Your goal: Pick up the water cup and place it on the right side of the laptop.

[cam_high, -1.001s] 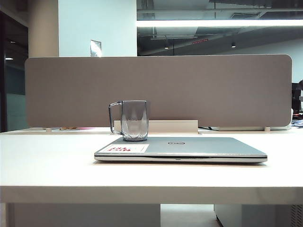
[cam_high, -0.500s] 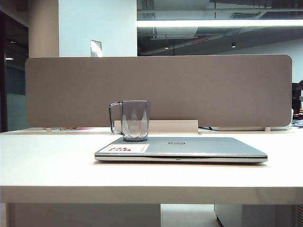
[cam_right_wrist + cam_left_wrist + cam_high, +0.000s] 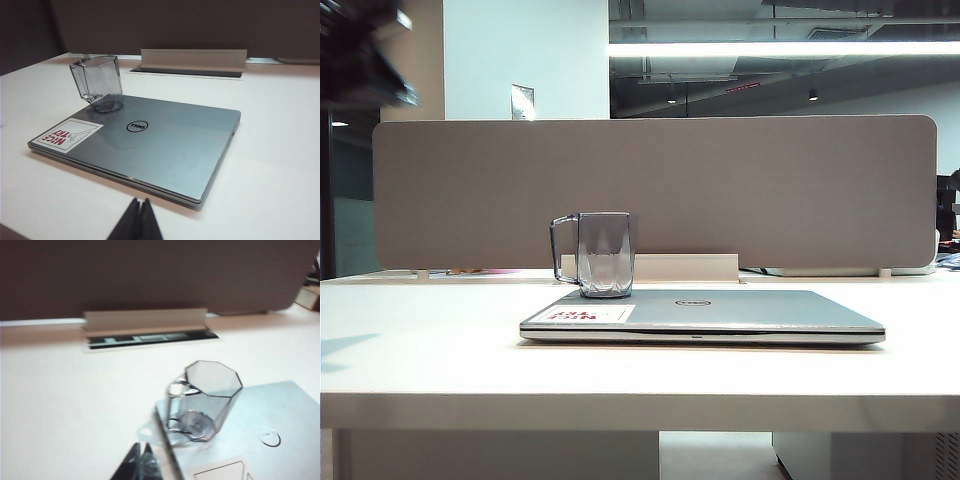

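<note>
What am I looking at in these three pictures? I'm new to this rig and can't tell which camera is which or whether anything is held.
It is a two-armed robot at a white table. The wide picture comes from a fixed camera facing the table; the other two come from cameras on each wrist. A closed silver laptop lies on the table, and a glass water cup stands on its lid. The dark wedge low in each wrist picture is that arm's gripper: left gripper, right gripper. Both are shut and hold nothing. The blur at the wide picture's top left is the left arm.
</note>
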You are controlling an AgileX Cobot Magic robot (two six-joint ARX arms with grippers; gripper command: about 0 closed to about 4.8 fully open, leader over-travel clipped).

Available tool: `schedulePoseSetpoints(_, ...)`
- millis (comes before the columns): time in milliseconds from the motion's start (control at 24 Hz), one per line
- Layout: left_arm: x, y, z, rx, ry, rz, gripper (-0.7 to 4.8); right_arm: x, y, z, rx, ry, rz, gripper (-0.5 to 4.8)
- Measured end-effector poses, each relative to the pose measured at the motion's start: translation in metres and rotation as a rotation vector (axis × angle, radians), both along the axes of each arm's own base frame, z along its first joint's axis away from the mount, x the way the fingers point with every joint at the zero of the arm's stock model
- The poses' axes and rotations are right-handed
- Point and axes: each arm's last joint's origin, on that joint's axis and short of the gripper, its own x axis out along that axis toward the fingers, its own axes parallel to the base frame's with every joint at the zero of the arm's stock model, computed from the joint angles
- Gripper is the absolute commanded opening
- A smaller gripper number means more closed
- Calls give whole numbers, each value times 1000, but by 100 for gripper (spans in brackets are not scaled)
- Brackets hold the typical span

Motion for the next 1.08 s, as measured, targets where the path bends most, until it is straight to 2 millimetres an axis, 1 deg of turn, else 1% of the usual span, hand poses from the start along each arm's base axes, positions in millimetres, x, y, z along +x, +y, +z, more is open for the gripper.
schedulePoseSetpoints(42,7,-4,-2,2,11,-13,-5,0,0,0,0,0,0,-8)
schedulePoseSetpoints(83,22,-14,-8,7,46,-39,-5,0,0,0,0,0,0,-8)
schedulePoseSetpoints(334,57,-36,-30,29,132,-66,-2,0,0,0,-1,0,-8,-8)
schedulePoseSetpoints(375,64,-40,-41,35,151,-70,-1,0,0,0,0,0,-8,-8)
schedulePoseSetpoints(417,68,-44,-51,41,171,-72,1,0,0,0,0,0,-10,-8)
schedulePoseSetpoints(459,70,-47,-56,44,177,-76,8,0,0,0,-1,0,-13,-8)
schedulePoseSetpoints(542,75,-52,-66,50,182,-74,50,0,0,0,-1,0,-15,-8)
schedulePoseSetpoints(584,77,-56,-72,56,184,-62,86,0,0,0,-1,0,-15,-8)
schedulePoseSetpoints(626,79,-61,-80,68,193,-42,98,0,0,0,-1,0,-15,-8)
schedulePoseSetpoints(751,85,-69,-97,70,171,-34,98,0,0,0,-1,0,-15,-8)
schedulePoseSetpoints(876,91,-72,-104,74,175,-30,101,0,0,0,-1,0,-15,-8)
schedulePoseSetpoints(917,93,-73,-105,74,173,-27,113,0,0,0,-1,0,-15,-8)
schedulePoseSetpoints(959,97,-73,-105,73,169,-22,135,0,0,0,-1,0,-15,-8)
schedulePoseSetpoints(1084,108,-78,-100,64,151,-20,135,0,0,0,-1,1,-15,-8)
